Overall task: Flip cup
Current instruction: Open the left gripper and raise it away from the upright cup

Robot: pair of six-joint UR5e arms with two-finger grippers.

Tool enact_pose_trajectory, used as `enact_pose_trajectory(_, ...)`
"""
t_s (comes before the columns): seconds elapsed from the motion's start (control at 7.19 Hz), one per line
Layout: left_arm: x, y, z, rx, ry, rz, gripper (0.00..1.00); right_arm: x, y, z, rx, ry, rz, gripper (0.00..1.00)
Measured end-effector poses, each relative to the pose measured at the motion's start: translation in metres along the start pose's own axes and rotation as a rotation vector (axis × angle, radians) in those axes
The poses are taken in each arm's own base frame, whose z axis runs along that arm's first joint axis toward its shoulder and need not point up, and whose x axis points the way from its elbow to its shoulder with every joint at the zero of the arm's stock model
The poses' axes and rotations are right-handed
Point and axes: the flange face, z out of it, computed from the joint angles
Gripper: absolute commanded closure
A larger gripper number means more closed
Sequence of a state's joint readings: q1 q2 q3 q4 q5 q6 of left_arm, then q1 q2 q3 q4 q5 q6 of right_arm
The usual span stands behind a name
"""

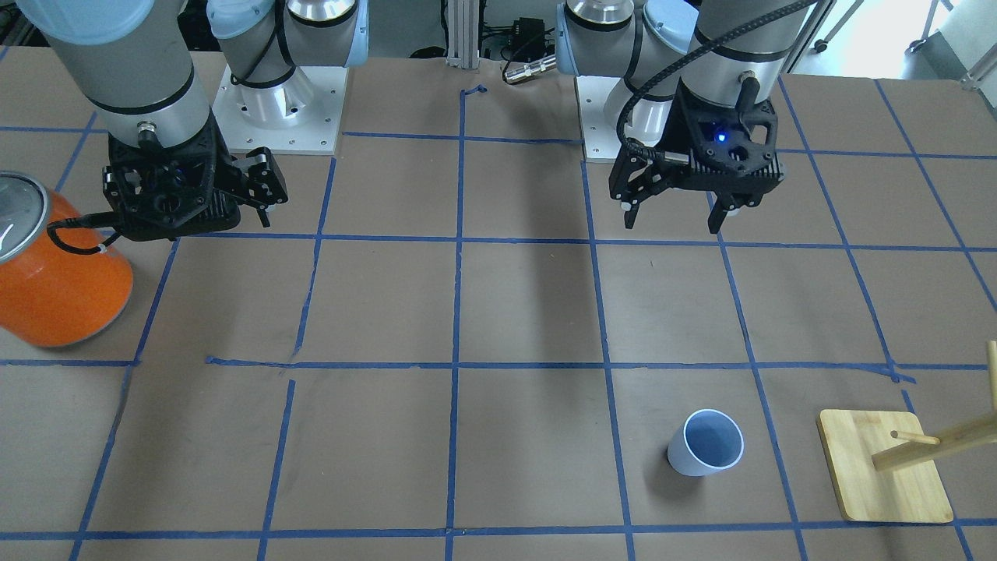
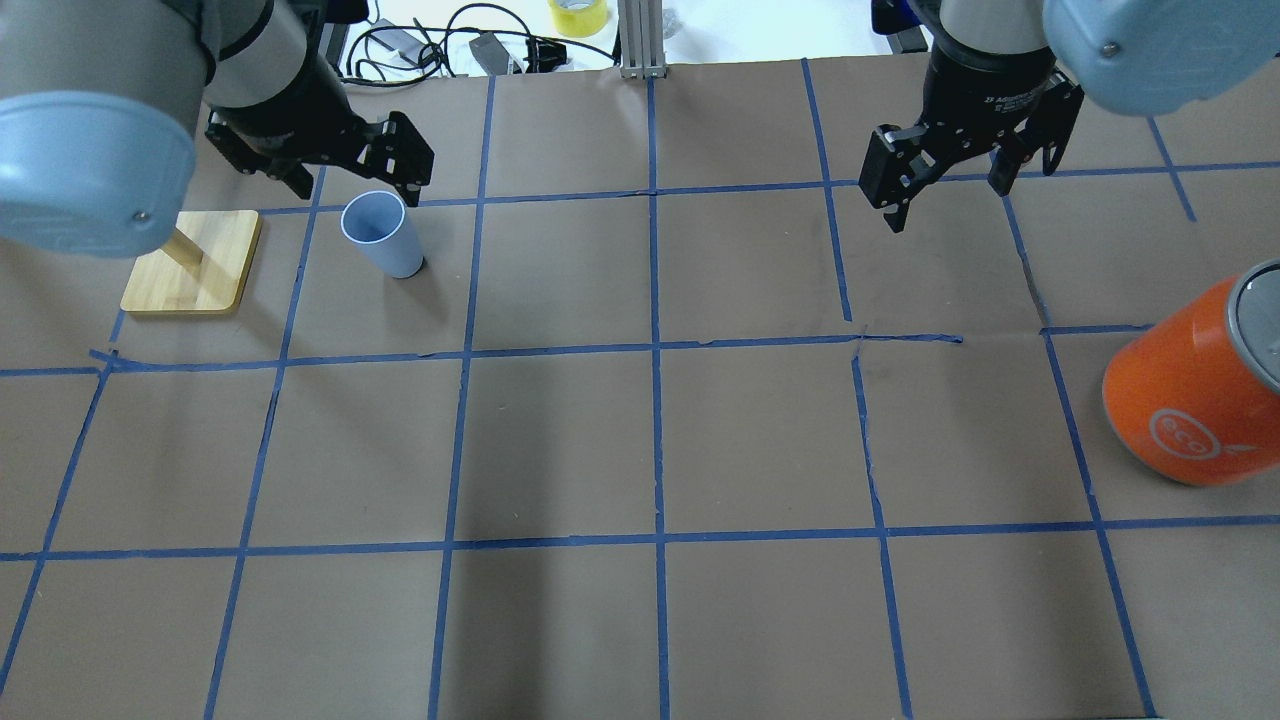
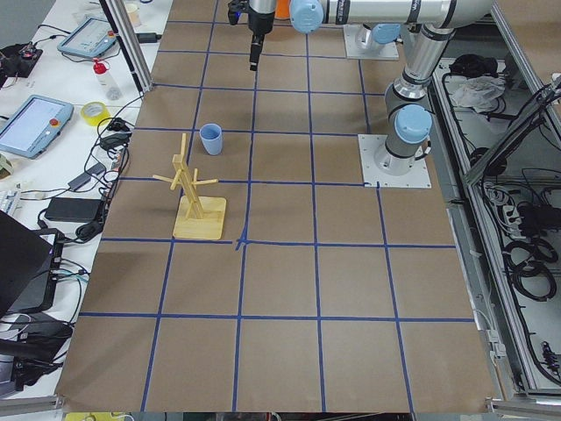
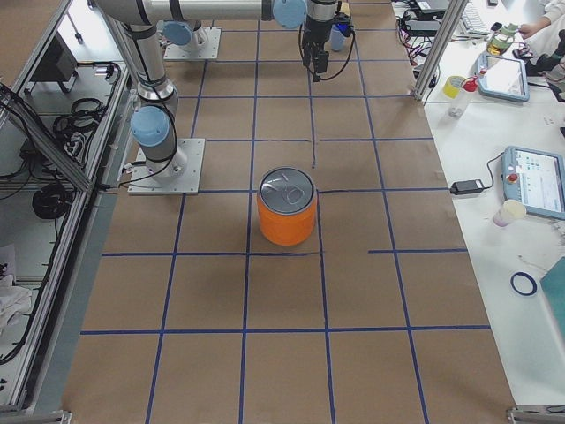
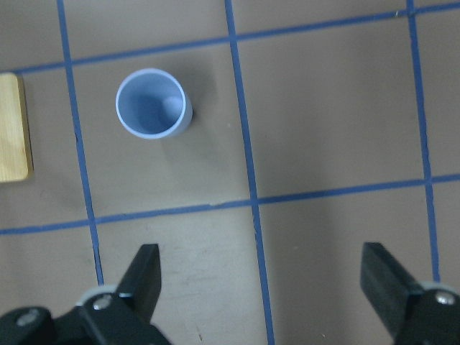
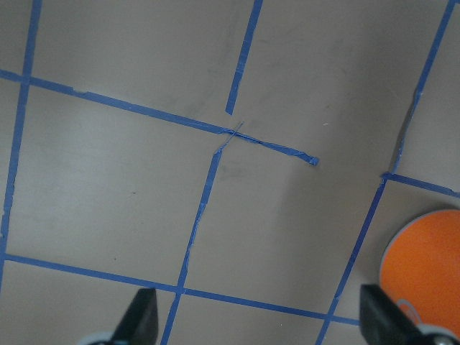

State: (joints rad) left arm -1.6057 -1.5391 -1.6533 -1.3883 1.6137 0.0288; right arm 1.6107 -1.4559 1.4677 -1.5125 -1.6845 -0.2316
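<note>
The cup (image 1: 705,442) is a small pale blue tumbler standing upright, mouth up, on the brown table. It also shows in the overhead view (image 2: 380,232), the exterior left view (image 3: 210,139) and the left wrist view (image 5: 153,103). My left gripper (image 2: 355,188) is open and empty, held above the table short of the cup; in the left wrist view (image 5: 264,287) the cup lies ahead and to the left of its fingers. My right gripper (image 2: 945,198) is open and empty, far from the cup, above bare table (image 6: 259,327).
A large orange can (image 2: 1190,390) with a silver top stands on the robot's right side, near the right gripper. A wooden peg stand on a square base (image 2: 195,265) stands just beside the cup. Blue tape lines grid the table.
</note>
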Motion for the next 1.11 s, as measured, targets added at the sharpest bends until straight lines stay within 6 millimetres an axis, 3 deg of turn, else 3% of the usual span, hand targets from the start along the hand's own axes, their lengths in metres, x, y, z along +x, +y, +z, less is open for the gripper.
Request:
enact_pose_trajectory(0.14, 0.000, -0.001, -0.003, -0.015, 0.001, -0.052, 0.00, 0.000, 0.000, 0.000, 0.000, 0.001, 0.000, 0.00)
enact_pose_trajectory(0.56, 0.000, -0.035, -0.021, -0.047, 0.006, -0.120, 0.00, 0.000, 0.000, 0.000, -0.001, 0.000, 0.000, 0.00)
enact_pose_trajectory(1.11, 0.004, -0.032, -0.021, -0.025, 0.013, -0.118, 0.00, 0.000, 0.001, 0.000, 0.000, -0.001, 0.000, 0.00)
